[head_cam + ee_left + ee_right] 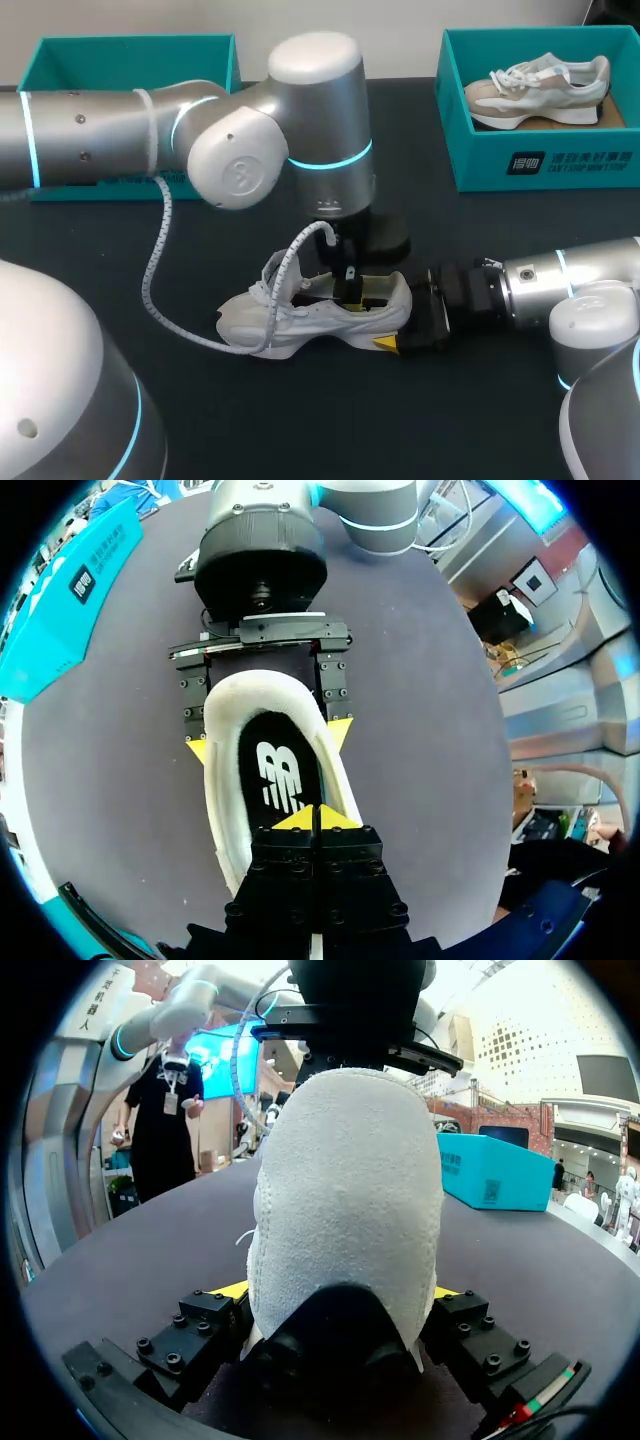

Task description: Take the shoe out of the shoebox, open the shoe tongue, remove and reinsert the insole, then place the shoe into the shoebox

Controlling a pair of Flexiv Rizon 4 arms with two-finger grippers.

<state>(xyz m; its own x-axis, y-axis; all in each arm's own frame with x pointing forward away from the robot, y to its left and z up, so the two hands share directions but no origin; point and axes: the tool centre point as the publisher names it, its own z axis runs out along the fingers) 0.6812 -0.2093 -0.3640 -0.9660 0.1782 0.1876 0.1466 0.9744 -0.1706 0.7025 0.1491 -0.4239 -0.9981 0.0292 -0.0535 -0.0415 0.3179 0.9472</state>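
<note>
From above: pinned the white shoe [300, 320] upright on the dark table [300, 430] with the right pincer [396, 338], fingers pressing the heel from both sides, probably to stop it sliding or tipping. Hung the left pincer [348, 288] straight down into the shoe's mouth, just ahead of that grip. Had the open teal shoebox [130, 60] well beyond the left pincer, and a second box [540, 165] holding another shoe [540, 88] well beyond the right one. Found bare tabletop on every side, so judged a lift clear of obstruction.

From the left wrist: looked down on the black insole [275, 770] lying flat inside, directly under the tips. Held both yellow tips pressed together over it. Could not tell whether any of the insole was nipped between them. Judged little room sideways, with the collar walls near on both sides, and straight up as the only free way out.

From the right wrist: saw the heel filling the gap between the fingers [205, 1322], touching both. Made out the table edge well off ahead.
</note>
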